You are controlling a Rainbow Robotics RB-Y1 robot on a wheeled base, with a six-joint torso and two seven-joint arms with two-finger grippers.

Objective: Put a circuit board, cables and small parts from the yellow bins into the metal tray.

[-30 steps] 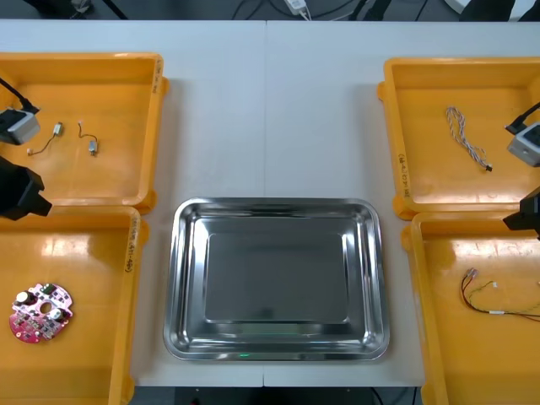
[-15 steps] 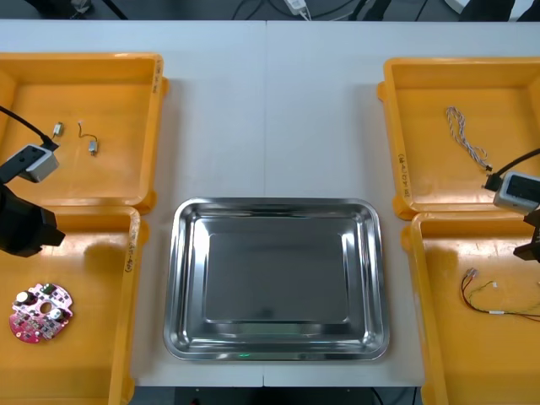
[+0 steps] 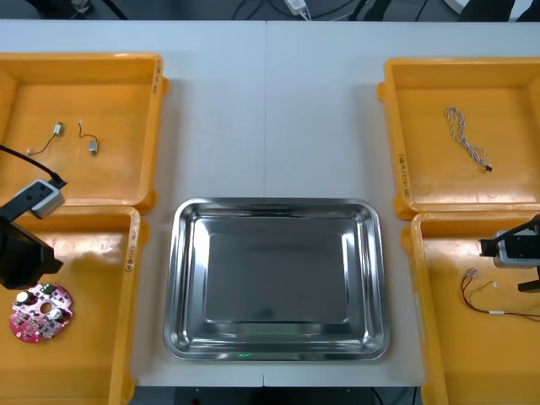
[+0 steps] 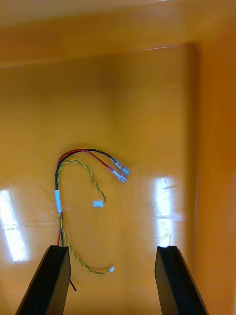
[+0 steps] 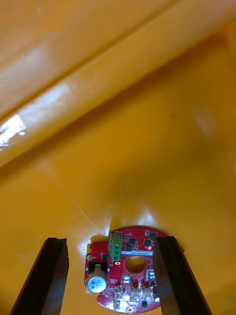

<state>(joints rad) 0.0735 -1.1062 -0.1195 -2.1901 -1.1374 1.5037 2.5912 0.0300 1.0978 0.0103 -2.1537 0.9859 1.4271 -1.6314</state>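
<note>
Both arms have moved in the last second. Left gripper point(image 5: 109, 241) has come off the far-left bin point(image 3: 101, 93) and now sits over the near-left bin point(image 3: 89, 278). Right gripper point(image 4: 113, 248) has come from the far-right bin point(image 3: 422, 126) to the near-right bin point(image 3: 460, 354). My read: both are lining up first picks in parallel. Nothing is delivered yet, and the metal tray point(image 3: 274, 205) is bare, shiny and empty. Left fingers are spread wide, holding nothing. Circuit board point(image 3: 40, 314) lies flat on the bin floor, just beside the gripper on its near side in the front view. The wrist view frames it between the two fingers, one edge close against a finger; looks like a hover, not contact, but height can't be confirmed. Board is round and red, component side up, with a green terminal block, a silver can capacitor and a centre hole. Right fingers are also spread and empty. Red and yellow cable point(image 4: 73, 167) lies loose on the bin floor ahead of the tips, its thin yellow tail curling back between the fingers, nearer one of them. It has red and black leads ending in metal terminals, plus small white connectors. Untouched: small metal parts point(image 3: 57, 129) in the far-left bin, blue and white cable point(image 3: 467, 139) in the far-right bin. The cable looks floppy, so it likely needs a pinch on the bundled section.
</note>
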